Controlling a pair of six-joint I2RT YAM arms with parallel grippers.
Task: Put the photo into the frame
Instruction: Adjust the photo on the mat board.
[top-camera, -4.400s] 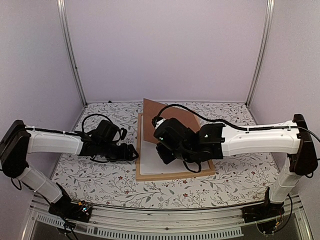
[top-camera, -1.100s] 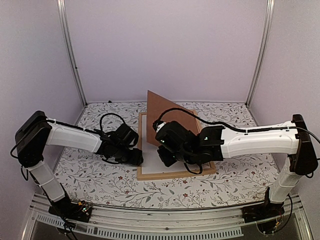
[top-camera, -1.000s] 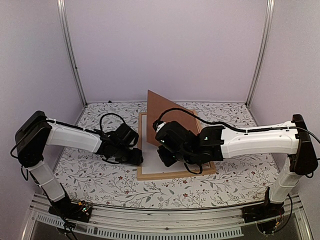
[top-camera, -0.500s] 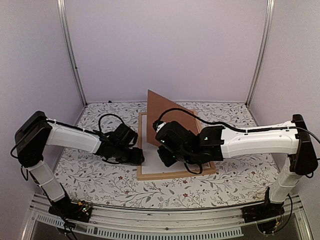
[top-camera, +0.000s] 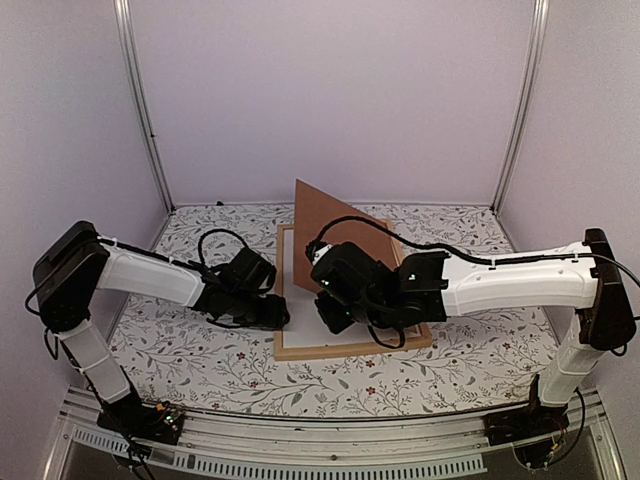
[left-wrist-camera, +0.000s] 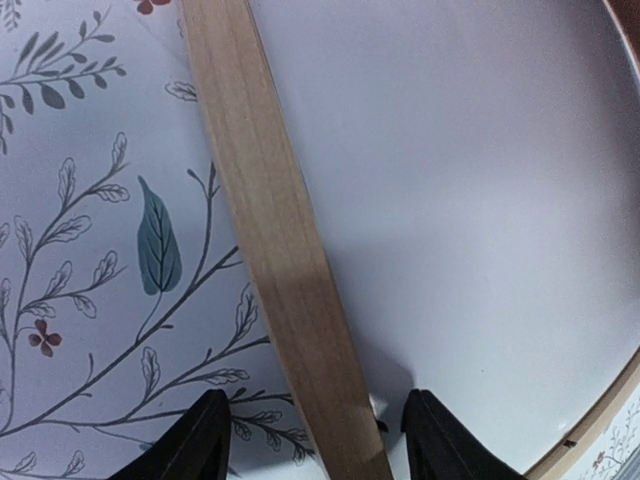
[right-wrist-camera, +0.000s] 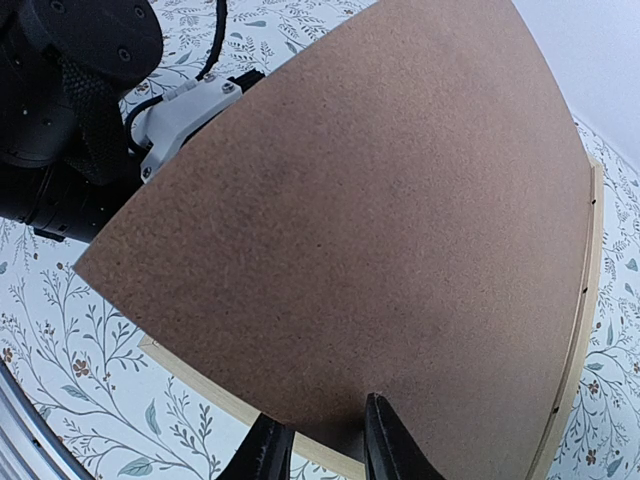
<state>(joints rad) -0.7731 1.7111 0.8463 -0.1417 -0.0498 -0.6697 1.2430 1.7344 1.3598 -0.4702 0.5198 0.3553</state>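
Note:
The light-wood frame (top-camera: 350, 350) lies flat on the table with a white sheet (top-camera: 298, 280) inside it. I cannot tell whether that sheet is the photo's white back; no printed side shows. My left gripper (top-camera: 281, 314) is open and low, its fingertips (left-wrist-camera: 200, 445) astride the frame's left bar (left-wrist-camera: 270, 220), one over the cloth and one over the white sheet (left-wrist-camera: 450, 180). My right gripper (right-wrist-camera: 325, 445) is shut on the lower edge of the brown backing board (right-wrist-camera: 380, 200). It holds the board (top-camera: 325, 215) tilted up over the frame.
A floral cloth (top-camera: 200, 350) covers the table. Pale walls and metal posts (top-camera: 140, 110) close in the back and sides. The raised board hides the frame's far right part. A small metal tab (left-wrist-camera: 378, 405) sits at the bar's inner edge.
The right gripper has tilted the board up steeper than several seconds ago. The left arm has come in to the frame's left bar and edged slightly right in the last second.

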